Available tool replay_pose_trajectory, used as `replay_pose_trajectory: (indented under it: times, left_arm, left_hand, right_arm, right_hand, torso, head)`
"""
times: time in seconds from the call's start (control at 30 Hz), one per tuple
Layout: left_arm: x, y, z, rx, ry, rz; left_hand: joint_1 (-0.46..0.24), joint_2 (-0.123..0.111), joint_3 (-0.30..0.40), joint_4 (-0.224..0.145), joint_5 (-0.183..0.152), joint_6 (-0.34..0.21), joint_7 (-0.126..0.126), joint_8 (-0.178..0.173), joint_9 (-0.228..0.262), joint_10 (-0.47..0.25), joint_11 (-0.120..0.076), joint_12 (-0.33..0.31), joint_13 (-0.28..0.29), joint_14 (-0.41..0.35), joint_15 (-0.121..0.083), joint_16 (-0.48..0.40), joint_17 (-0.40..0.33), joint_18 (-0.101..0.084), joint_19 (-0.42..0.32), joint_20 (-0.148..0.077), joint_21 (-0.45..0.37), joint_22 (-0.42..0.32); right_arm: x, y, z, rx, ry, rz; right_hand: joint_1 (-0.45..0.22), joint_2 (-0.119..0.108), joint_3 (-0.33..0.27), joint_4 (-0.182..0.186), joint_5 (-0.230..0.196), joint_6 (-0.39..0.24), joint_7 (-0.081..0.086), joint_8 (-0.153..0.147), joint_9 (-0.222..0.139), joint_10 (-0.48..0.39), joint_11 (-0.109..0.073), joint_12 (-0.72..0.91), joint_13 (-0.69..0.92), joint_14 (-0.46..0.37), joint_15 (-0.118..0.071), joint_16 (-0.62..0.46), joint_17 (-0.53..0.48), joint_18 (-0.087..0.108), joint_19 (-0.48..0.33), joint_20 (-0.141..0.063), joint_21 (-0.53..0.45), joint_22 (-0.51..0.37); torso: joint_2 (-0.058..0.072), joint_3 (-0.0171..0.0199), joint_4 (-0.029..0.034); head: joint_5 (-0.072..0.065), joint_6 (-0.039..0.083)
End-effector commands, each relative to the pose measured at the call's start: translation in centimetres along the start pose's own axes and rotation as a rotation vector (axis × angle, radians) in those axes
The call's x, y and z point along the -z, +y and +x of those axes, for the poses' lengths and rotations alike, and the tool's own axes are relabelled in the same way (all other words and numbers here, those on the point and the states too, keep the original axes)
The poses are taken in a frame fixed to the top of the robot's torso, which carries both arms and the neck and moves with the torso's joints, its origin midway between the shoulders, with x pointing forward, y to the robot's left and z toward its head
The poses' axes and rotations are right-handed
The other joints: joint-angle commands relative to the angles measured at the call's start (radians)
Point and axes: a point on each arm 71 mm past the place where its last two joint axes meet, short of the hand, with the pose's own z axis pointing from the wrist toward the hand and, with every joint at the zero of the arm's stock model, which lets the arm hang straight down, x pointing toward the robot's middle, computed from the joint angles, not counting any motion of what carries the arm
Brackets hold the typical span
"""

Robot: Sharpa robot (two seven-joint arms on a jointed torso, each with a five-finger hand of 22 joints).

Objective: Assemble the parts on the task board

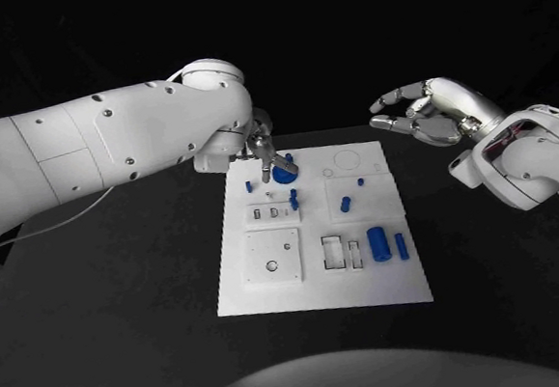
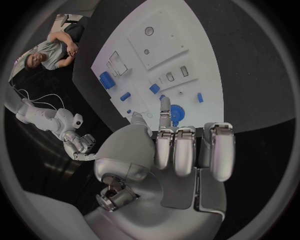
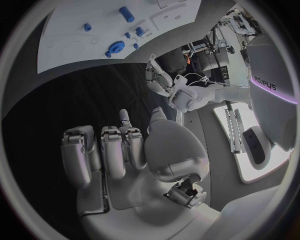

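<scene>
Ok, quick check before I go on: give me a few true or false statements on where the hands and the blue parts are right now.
1. The left hand is over the far end of the task board. True.
2. The right hand is holding a blue part. False: it holds nothing and hangs over the black table, off the board.
3. A blue gear-like part sits at the left hand's fingertips. True.
4. The large blue cylinder lies off the board on the table. False: it lies on the board, near its right edge.
</scene>
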Motion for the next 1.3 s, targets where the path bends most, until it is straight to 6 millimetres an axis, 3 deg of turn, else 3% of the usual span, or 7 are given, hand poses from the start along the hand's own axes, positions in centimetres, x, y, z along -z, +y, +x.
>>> replay_pose_trajectory:
  times: [0.03, 0.33, 0.5, 0.6, 0.77, 0.9, 1.3]
  left_arm:
    - [-0.2, -0.1, 0.5, 0.020, 0.132, -0.039]
    - [-0.6, -0.4, 0.4, 0.054, 0.187, -0.030]
    - [-0.9, -0.5, 0.4, 0.100, 0.179, -0.006]
    - [-0.9, -0.7, 0.4, 0.114, 0.173, 0.008]
    - [-1.1, -0.9, 0.5, 0.119, 0.175, 0.015]
    - [-1.3, -0.9, 0.5, 0.120, 0.178, 0.010]
    - [-2.6, -1.7, 0.4, 0.078, 0.155, -0.060]
  left_hand:
    - [0.012, -0.006, 0.000, -0.007, 0.003, -0.080, 0.030, -0.067, -0.030, 0.105, 0.028, 0.002, 0.262, 0.106, 0.025, 0.002, 0.263, -0.007, 0.075, 0.021, -0.007, 0.230]
    - [0.028, -0.018, 0.005, -0.010, -0.029, -0.106, 0.057, -0.131, -0.064, 0.105, 0.053, 0.002, 0.262, 0.106, 0.053, 0.002, 0.263, 0.000, 0.048, 0.054, -0.019, 0.202]
    - [0.057, -0.031, 0.018, -0.022, -0.071, -0.413, 0.119, -0.259, -0.131, 0.105, 0.100, 0.002, 0.262, 0.106, 0.095, 0.002, 0.263, 0.012, -0.003, 0.086, -0.043, 0.154]
    - [0.060, -0.033, 0.027, -0.018, -0.074, -0.574, 0.006, -0.262, -0.139, 0.105, 0.032, 0.002, 0.262, 0.106, 0.050, 0.002, 0.263, 0.019, -0.021, 0.066, -0.053, 0.140]
    - [0.033, -0.027, 0.025, -0.003, -0.081, -0.323, 0.020, -0.193, -0.105, 0.105, 0.014, 0.002, 0.262, 0.106, 0.026, 0.002, 0.263, 0.017, -0.015, 0.038, -0.050, 0.149]
    - [-0.011, -0.020, 0.010, 0.000, -0.082, -0.190, 0.066, -0.135, -0.081, 0.105, 0.050, 0.002, 0.262, 0.106, 0.048, 0.002, 0.263, 0.011, 0.005, 0.046, -0.042, 0.168]
    - [-0.007, 0.002, 0.016, -0.006, -0.041, -0.034, 0.039, -0.078, -0.031, 0.105, 0.037, 0.002, 0.262, 0.106, 0.044, 0.002, 0.263, 0.007, 0.026, 0.053, -0.034, 0.188]
  right_arm:
    - [-0.2, -0.1, 0.4, 0.006, 0.038, 0.015]
    - [-0.3, -0.6, 0.8, 0.010, 0.071, 0.042]
    - [-0.3, -0.9, 1.0, 0.016, 0.087, 0.056]
    - [-0.2, -1.0, 1.0, 0.020, 0.093, 0.062]
    - [-0.1, -1.2, 1.0, 0.023, 0.099, 0.073]
    - [-0.1, -1.3, 1.1, 0.024, 0.107, 0.081]
    - [-0.1, -1.4, 1.2, 0.025, 0.125, 0.092]
  right_hand:
    - [0.017, 0.004, -0.008, -0.002, 0.011, 0.002, 0.002, 0.000, -0.003, 0.108, 0.007, 0.004, 0.263, 0.105, 0.008, 0.003, 0.263, -0.012, 0.101, 0.008, 0.000, 0.261]
    - [0.039, 0.006, -0.010, -0.005, 0.018, -0.003, 0.003, -0.003, -0.007, 0.108, 0.008, 0.004, 0.263, 0.105, 0.009, 0.003, 0.263, -0.011, 0.096, 0.009, -0.005, 0.259]
    - [0.048, 0.008, -0.011, -0.005, 0.019, 0.002, 0.004, -0.001, -0.007, 0.108, 0.009, 0.004, 0.263, 0.105, 0.010, 0.003, 0.263, -0.012, 0.099, 0.010, -0.002, 0.261]
    - [0.052, 0.009, -0.012, -0.005, 0.020, 0.006, 0.004, 0.001, -0.007, 0.108, 0.010, 0.004, 0.263, 0.105, 0.010, 0.003, 0.263, -0.012, 0.099, 0.010, -0.002, 0.261]
    - [0.059, 0.010, -0.012, -0.006, 0.021, 0.010, 0.005, 0.003, -0.007, 0.108, 0.010, 0.004, 0.263, 0.105, 0.011, 0.003, 0.263, -0.012, 0.099, 0.011, -0.001, 0.261]
    - [0.069, 0.012, -0.012, -0.008, 0.025, 0.014, 0.005, 0.005, -0.008, 0.108, 0.011, 0.004, 0.263, 0.105, 0.011, 0.003, 0.263, -0.012, 0.100, 0.011, -0.001, 0.261]
    - [0.091, 0.016, -0.016, -0.007, 0.050, 0.024, 0.004, 0.009, -0.009, 0.108, 0.012, 0.004, 0.263, 0.105, 0.012, 0.003, 0.263, -0.012, 0.099, 0.012, -0.002, 0.261]
  torso:
    - [-0.003, -0.0030, -0.0006]
    - [-0.005, -0.0019, 0.0014]
    - [-0.007, -0.0041, -0.0022]
    - [-0.009, -0.0054, 0.0010]
    - [-0.011, -0.0030, 0.0000]
    - [-0.011, -0.0030, -0.0011]
    - [-0.012, -0.0040, 0.0004]
  head:
    - [0.004, 0.000]
    - [0.009, 0.000]
    - [0.012, 0.000]
    - [0.006, 0.000]
    - [0.008, 0.000]
    - [0.009, 0.000]
    - [0.006, 0.000]
